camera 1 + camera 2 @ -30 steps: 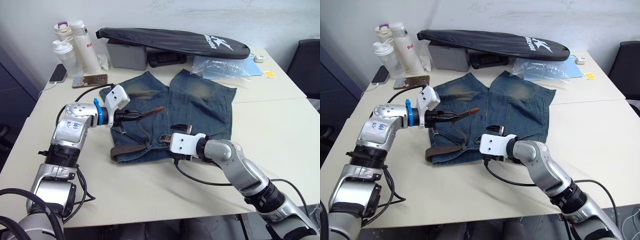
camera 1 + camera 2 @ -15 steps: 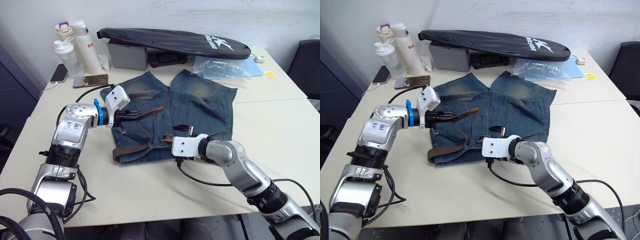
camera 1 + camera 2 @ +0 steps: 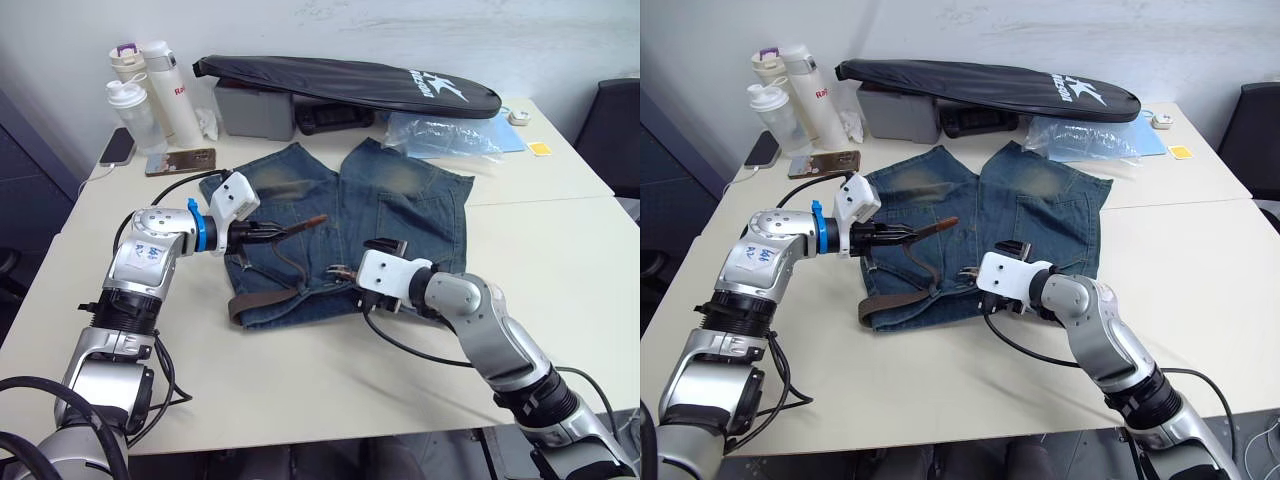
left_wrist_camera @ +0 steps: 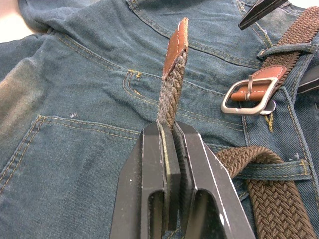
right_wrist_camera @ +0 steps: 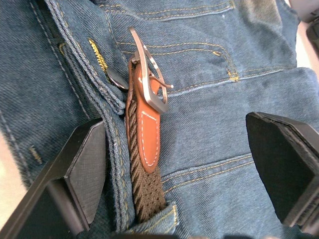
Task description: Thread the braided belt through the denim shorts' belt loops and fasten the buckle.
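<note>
1. Head views: denim shorts lie flat mid-table, waistband toward me. My left gripper sits over the shorts' left side, pinched shut on the free end of the braided belt, tan tip sticking out toward 3 o'clock. The belt drops from there to the waistband and runs along it to a bend at 8 o'clock of the shorts. My right gripper is at the waistband's middle, fingers spread, holding nothing, buckle right at its tips.

2. Versus a second ago: my right gripper has moved toward 3 o'clock along the waistband, and the bend in the belt at the shorts' left edge has drawn in with it. Left gripper and belt tip unchanged.

3. Left wrist view: my fingers are clamped tight on the braid, leather tip standing up beyond them. Past it at 2 o'clock lies the buckle, silver frame tilted up off the denim, with belt loops crossing the strap on the waistband. The head views are too coarse for the loops.

4. Right wrist view: my two pads are wide apart with the buckle end between them, touching neither. The frame stands tilted up on its edge, prong free, leather tab below it; the braid goes under a denim fold.
</note>
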